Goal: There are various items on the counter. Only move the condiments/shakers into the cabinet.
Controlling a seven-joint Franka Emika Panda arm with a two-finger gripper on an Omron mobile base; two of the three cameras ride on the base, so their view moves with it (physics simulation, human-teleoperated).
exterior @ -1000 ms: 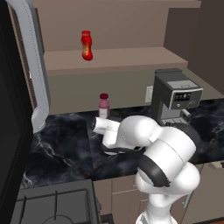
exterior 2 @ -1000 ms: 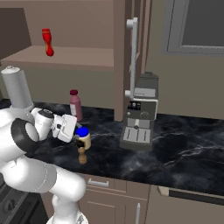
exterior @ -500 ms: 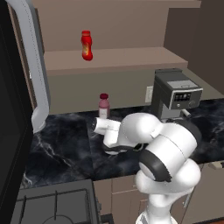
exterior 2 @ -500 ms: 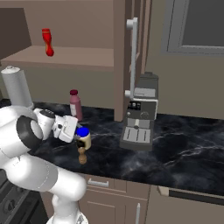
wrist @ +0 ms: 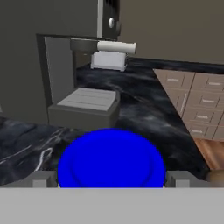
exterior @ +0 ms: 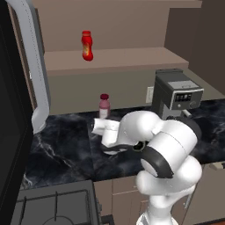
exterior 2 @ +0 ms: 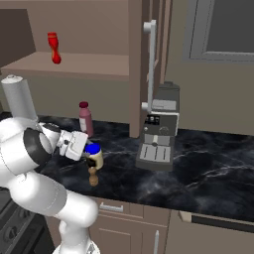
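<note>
Straddling the cream jar's blue lid (wrist: 111, 158), my gripper (wrist: 111, 178) stands wide, one finger (wrist: 43, 180) at nine o'clock, the other at three.

red squeeze bottle (exterior: 87, 45), cream jar (exterior 2: 93, 157) blue-lidded, pink bottle (exterior 2: 85, 118), black white-veined counter (exterior 2: 198, 173)

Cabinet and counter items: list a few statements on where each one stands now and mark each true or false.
1. The red squeeze bottle stands on the cabinet shelf. True.
2. The pink bottle lies tipped over on the counter. False: it stands upright.
3. The hand is at the blue-lidded jar, fingers open either side of the lid. True.
4. The small brown shaker is on the shelf. False: it stands on the counter, in front of the jar.
5. The coffee machine sits on the stovetop. False: it sits on the counter.
</note>
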